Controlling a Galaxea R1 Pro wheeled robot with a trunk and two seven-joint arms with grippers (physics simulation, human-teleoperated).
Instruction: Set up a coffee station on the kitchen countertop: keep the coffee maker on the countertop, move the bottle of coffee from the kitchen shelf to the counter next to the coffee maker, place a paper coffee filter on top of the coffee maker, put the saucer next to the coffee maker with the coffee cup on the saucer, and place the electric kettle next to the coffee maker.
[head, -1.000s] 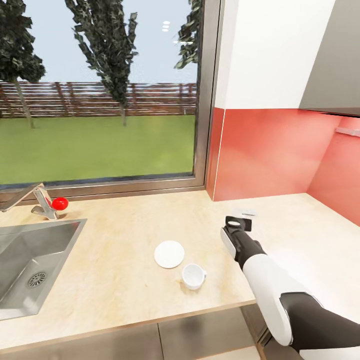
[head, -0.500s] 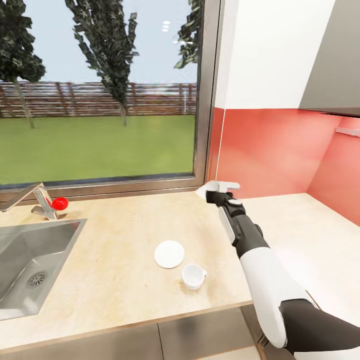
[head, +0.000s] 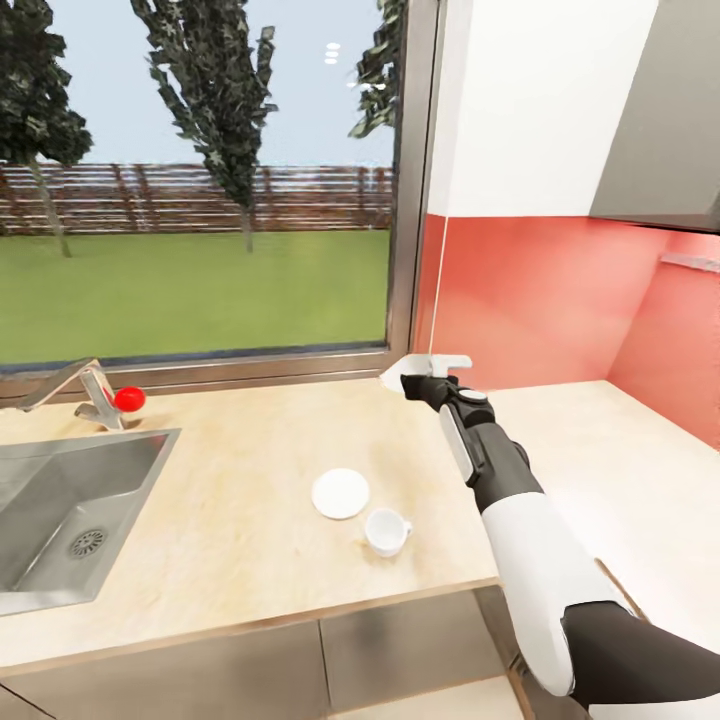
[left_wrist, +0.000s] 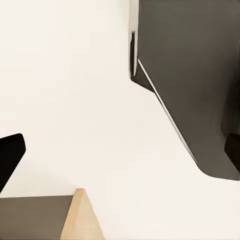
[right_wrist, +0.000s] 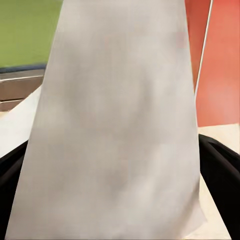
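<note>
**A:** Please tell me what you see, from left to right.

**B:** At the far left is the sink (head: 60, 510) with its faucet (head: 75, 385) and a small red ball (head: 129, 399) beside it. Then, on the tabletop (head: 240, 500), the saucer (head: 340, 493) lies flat, and the coffee cup (head: 386, 530) stands just beside it, not on it. To the right, your right gripper (head: 425, 378) is raised above the tabletop, near the window corner and the red backsplash (head: 530, 300).

**A:** Are the jaws holding something?

**B:** Yes. The jaws are clamped on the paper coffee filter (right_wrist: 117, 125); in the right wrist view the white sheet hangs between the two dark fingers (right_wrist: 220, 170). The left gripper is empty: the left wrist view shows two dark fingertips wide apart with nothing between them.

**A:** How do you advise to do this step well?

**B:** I think you are carrying the filter to the coffee maker. Keep the grip firm, because thin paper can slip or fold. Move slowly and keep the filter high over the cup and saucer. Open the jaws only when the filter is directly over the top of the machine.
</note>
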